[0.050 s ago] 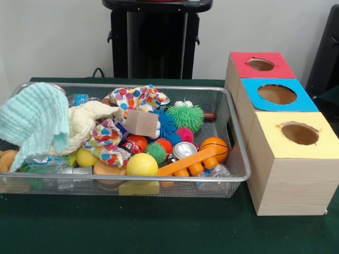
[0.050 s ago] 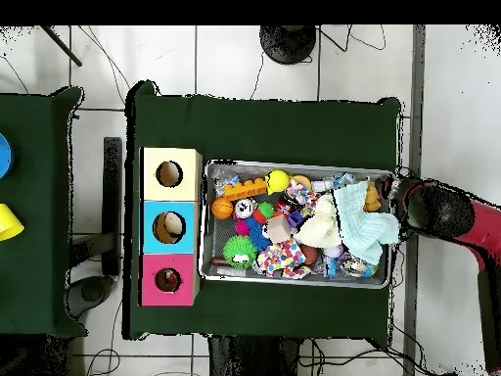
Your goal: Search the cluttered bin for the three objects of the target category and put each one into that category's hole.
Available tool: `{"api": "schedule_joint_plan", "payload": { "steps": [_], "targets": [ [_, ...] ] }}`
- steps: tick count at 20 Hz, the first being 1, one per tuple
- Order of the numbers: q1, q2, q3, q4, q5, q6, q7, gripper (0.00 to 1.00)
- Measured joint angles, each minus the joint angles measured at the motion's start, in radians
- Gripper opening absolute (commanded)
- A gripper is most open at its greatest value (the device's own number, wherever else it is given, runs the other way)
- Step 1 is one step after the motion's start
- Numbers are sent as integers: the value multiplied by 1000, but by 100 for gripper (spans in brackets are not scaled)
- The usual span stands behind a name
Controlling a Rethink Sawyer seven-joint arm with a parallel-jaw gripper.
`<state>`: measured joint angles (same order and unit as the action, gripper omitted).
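The mint cloth (image 1: 34, 121) and cream cloth (image 1: 87, 120) covered whatever lay beneath them at the bin's (image 1: 239, 138) end. The arm (image 2: 452, 217) was cut off at the overhead view's edge, its gripper indiscernible.

Red arm (image 2: 479, 230) w/ rounded black end section.

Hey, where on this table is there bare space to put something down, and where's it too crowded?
Free: the green cloth in front of the wire bin, and the strip behind it. The bin is packed full. The gap between it and the three boxes is narrow.
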<state>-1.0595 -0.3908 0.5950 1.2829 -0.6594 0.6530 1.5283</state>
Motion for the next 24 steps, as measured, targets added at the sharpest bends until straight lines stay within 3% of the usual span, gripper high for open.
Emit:
{"api": "schedule_joint_plan", "payload": {
  "steps": [24],
  "targets": [
    [27, -156, 0, 22, 1, 0, 0, 100]
  ]
}}
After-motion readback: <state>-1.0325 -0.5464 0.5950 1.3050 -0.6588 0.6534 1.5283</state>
